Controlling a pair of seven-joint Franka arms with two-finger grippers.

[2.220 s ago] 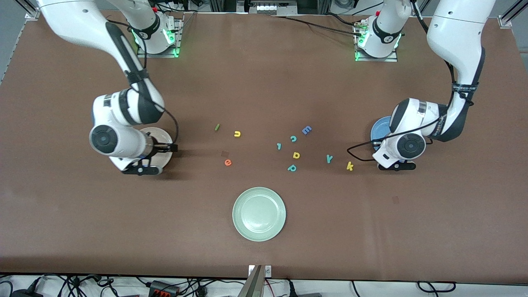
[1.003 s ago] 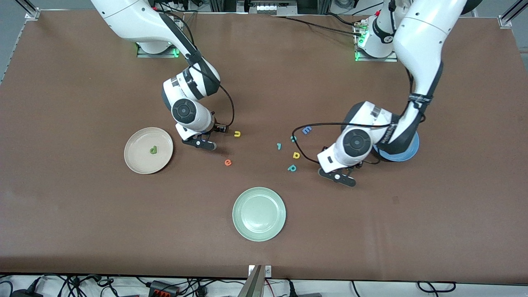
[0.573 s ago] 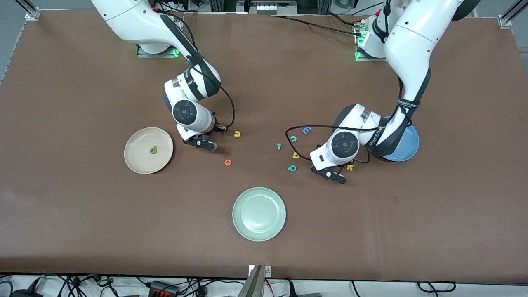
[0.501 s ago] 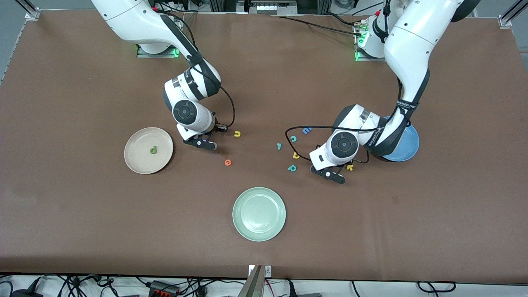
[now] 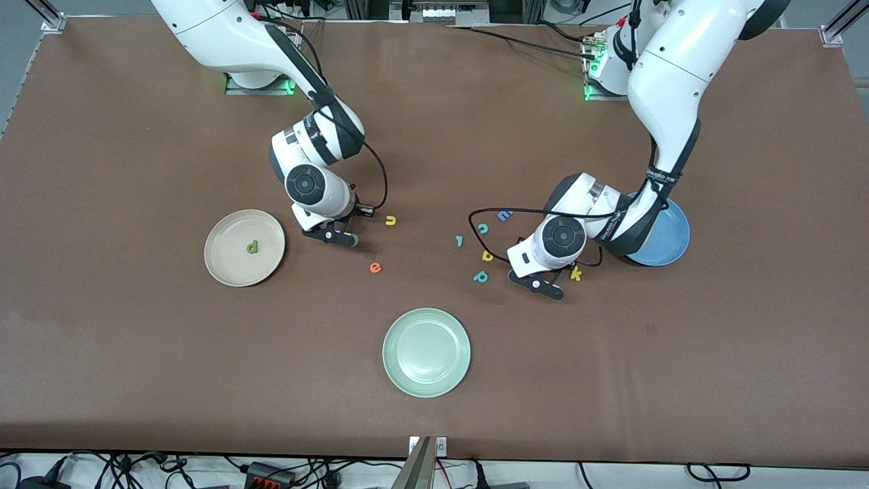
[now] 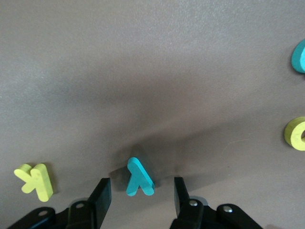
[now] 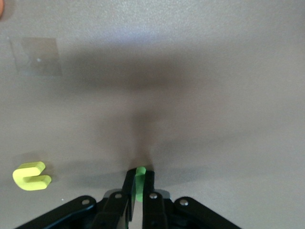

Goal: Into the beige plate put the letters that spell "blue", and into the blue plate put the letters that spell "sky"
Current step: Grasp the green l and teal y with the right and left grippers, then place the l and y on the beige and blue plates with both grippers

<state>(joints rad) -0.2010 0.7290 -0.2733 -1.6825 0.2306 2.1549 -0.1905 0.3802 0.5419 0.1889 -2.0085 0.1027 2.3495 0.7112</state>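
right gripper (image 7: 137, 191) pinched on green l (image 7: 140, 180); left gripper (image 6: 138, 198) astride teal y (image 6: 139, 177), not touching. next: lift l to beige plate (image 5: 227, 272) (d inside).

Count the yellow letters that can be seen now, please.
3. The yellow u lies beside the right pincer; the yellow a lies among the teal letters; the yellow k lies by the left pincer. The arms may hide others.

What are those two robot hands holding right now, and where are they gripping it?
The right gripper pinches the thin green l across its flat sides. The left gripper holds nothing yet: its fingers straddle the teal y without touching.
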